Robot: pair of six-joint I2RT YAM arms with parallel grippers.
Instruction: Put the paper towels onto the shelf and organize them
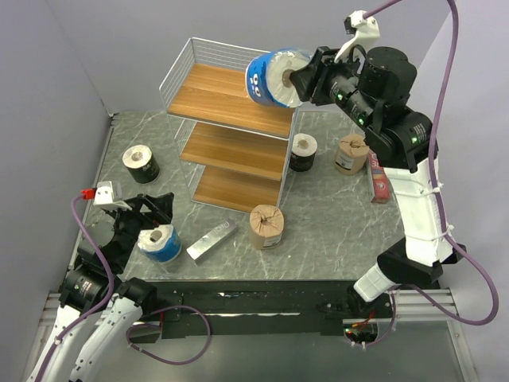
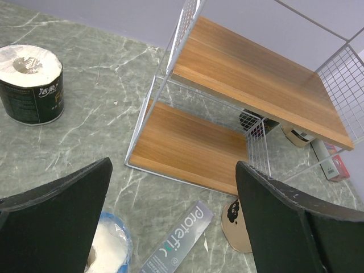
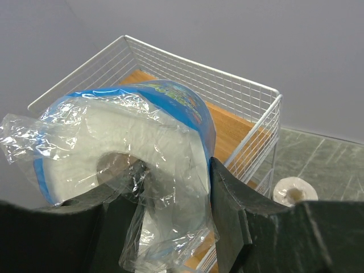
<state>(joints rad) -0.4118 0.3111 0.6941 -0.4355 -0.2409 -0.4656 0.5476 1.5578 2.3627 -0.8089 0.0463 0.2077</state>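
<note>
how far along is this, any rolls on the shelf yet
Done: nothing; the shelf shows three bare boards. In hand: the right gripper holds a blue roll above the top tier. Still to go: the second blue roll by the open left gripper, two black rolls and two brown rolls on the table.

Near the counter's near-left corner, the blue roll [image 2: 111, 250] runs off the left wrist view's bottom, half behind a finger [image 2: 57, 216]. The red box [image 2: 336, 166] lies inside the frame. Crumpled plastic [image 3: 142, 239] veils the raised roll's [image 3: 136, 125] core.
</note>
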